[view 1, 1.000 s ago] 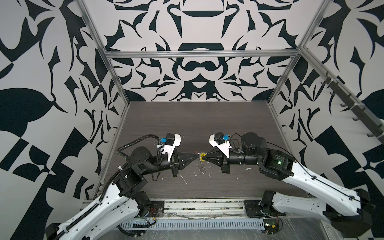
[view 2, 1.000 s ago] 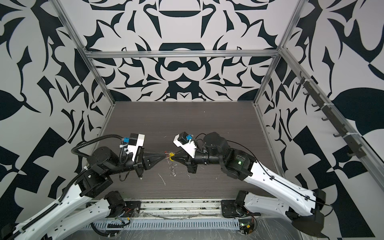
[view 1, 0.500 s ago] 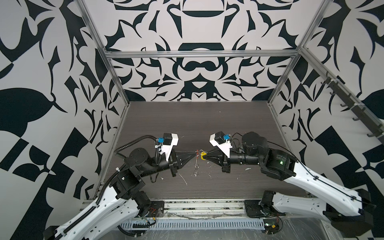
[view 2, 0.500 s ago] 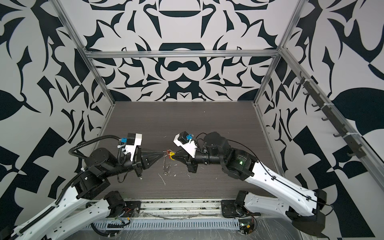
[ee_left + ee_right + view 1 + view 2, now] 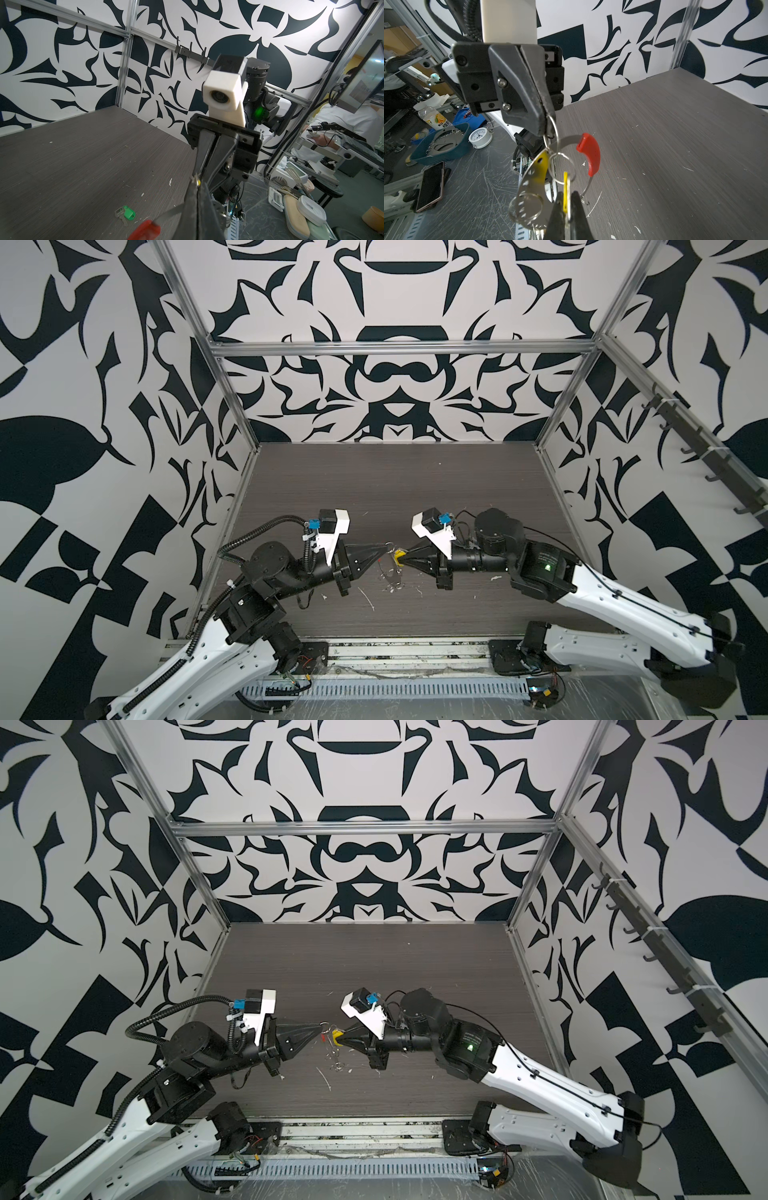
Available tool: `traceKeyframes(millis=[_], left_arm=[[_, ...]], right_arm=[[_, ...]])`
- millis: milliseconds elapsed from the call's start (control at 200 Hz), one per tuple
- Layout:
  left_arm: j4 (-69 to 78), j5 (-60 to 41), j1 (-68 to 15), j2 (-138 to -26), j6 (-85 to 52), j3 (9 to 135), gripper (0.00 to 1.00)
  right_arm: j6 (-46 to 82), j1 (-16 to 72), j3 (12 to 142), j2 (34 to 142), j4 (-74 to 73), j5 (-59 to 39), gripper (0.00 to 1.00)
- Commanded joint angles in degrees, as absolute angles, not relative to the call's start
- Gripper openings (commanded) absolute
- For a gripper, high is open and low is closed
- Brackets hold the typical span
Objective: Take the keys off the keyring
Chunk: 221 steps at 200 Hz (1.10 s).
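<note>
With left gripper clamping the split ring, right gripper pinching the yellow key tag, ease it off the keyring.

Shiny metal keyring, glossy red plastic sleeve

Only "维E", partly cut off, on the orange-pictured label of a plastic drink bottle.
</note>
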<state>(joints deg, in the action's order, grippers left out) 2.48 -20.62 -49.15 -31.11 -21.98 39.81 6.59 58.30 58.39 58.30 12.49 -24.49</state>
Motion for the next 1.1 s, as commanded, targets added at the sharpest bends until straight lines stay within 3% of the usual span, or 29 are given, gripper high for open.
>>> traceKeyframes(millis=[0, 395, 520, 585, 715, 935, 1100], left_arm=[[10.0, -19.9, -49.0, -29.4, -21.4, 39.7, 0.0], [10.0, -23.8, -49.0, -30.3, -21.4, 39.9, 0.0], [9.6, -24.2, -49.0, -30.4, -21.4, 39.9, 0.0], [9.5, -24.9, -49.0, -30.7, -21.4, 40.0, 0.0], [10.2, -25.6, -49.0, -31.4, -21.6, 39.8, 0.0], [11.6, -27.0, -49.0, -31.7, -22.3, 39.2, 0.0], [11.7, -27.8, -49.0, -31.2, -22.5, 39.2, 0.0]], right_arm=[[8.8, 59.2, 56.4, 59.4, 9.9, -24.6, 0.0], [9.6, 61.2, 55.6, 60.7, 7.9, -24.1, 0.0], [8.2, 61.2, 56.3, 56.8, 10.3, -21.2, 0.27], [7.5, 61.2, 56.7, 54.6, 11.3, -20.9, 0.35], [6.2, 61.2, 58.5, 51.0, 11.9, -20.8, 0.44], [6.3, 61.2, 61.1, 51.7, 5.5, -18.4, 0.49], [9.0, 60.3, 61.4, 54.3, 0.1, -23.6, 0.51]])
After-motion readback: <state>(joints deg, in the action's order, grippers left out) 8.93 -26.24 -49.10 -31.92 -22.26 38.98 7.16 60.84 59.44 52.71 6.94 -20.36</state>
